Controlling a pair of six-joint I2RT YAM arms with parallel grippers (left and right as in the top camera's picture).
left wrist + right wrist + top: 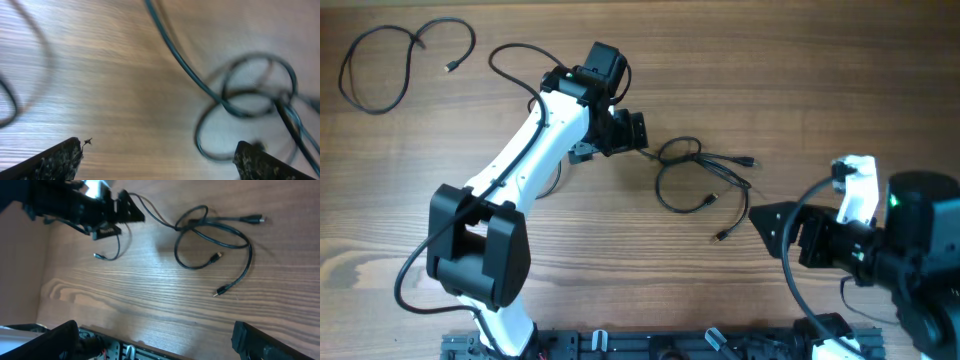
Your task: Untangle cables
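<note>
Lying tangled on a wooden surface [620, 260], thin black cables [705, 175].
Left tool [638, 132] released, just left of them; right tool [768, 222] released, near right.

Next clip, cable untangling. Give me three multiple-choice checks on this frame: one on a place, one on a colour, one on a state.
1. Where on the table does the lone cable lie in the overhead view?
A. bottom right
B. top left
C. dead centre

2. What colour are the tangled cables?
A. orange
B. white
C. black

3. The left hand is:
A. open, nothing between its fingers
B. shut on a cable
C. out of view

Answers:
1 B: its loop lies alone at the top left of the overhead view.
2 C: the right wrist view shows them black against the wood.
3 A: the left wrist view shows both fingers wide apart, gripping nothing.
</note>
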